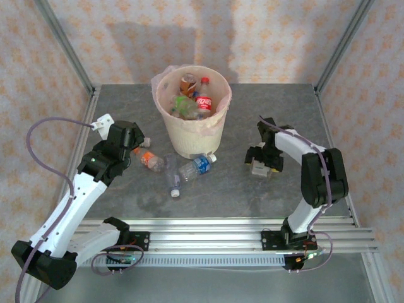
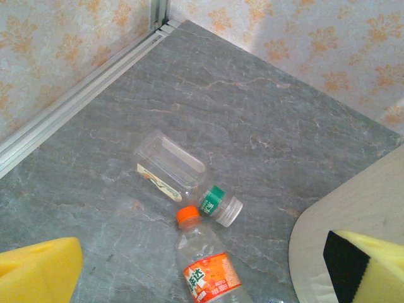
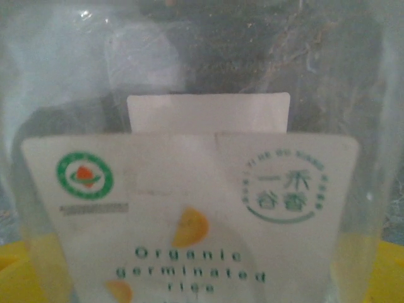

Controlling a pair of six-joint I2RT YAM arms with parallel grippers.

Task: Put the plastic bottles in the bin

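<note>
Clear labelled bottle [image 3: 189,189] blurred, bottom cut off.

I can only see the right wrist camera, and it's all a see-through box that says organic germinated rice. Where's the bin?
Observer: The bin stands in the middle, left of that rice box.
Operator: Are bottles inside already?
Observer: Several, including a red-label bottle.
Operator: Any left out?
Observer: Yes, a blue-label bottle and an orange-label bottle lie in front of the bin.
</note>
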